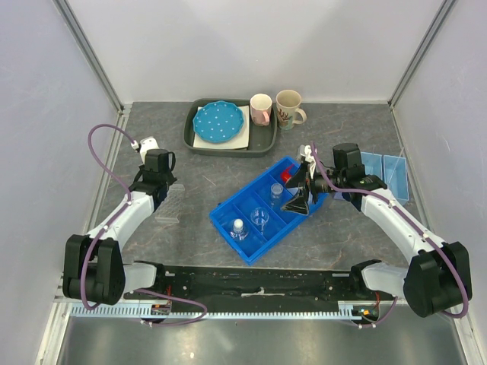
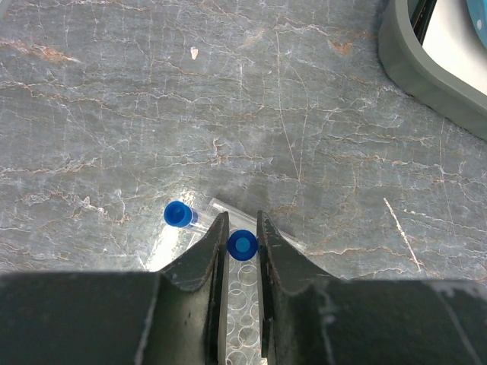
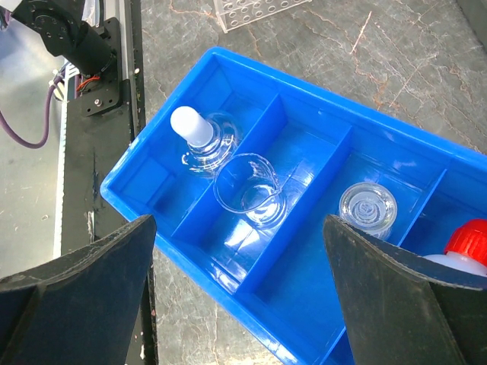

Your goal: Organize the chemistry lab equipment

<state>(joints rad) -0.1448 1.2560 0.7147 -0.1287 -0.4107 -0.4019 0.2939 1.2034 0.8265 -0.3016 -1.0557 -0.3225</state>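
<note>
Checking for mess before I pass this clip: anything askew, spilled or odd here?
Nothing spilled or broken. The blue divided tray sits diagonally on the table, and the safety glasses lie outside it, off to the right.

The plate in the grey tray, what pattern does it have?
The plate is blue with small white dots, clearest in the top external view.

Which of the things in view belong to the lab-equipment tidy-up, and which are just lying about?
Part of the job: blue-capped tube held by the left gripper; second capped tube; clear rack; stoppered flask; beaker; small glass jar; squeeze bottle; safety glasses; blue sorting tray.

Lying about: dotted plate; grey tray; pink-patterned mug; cream mug.
</note>
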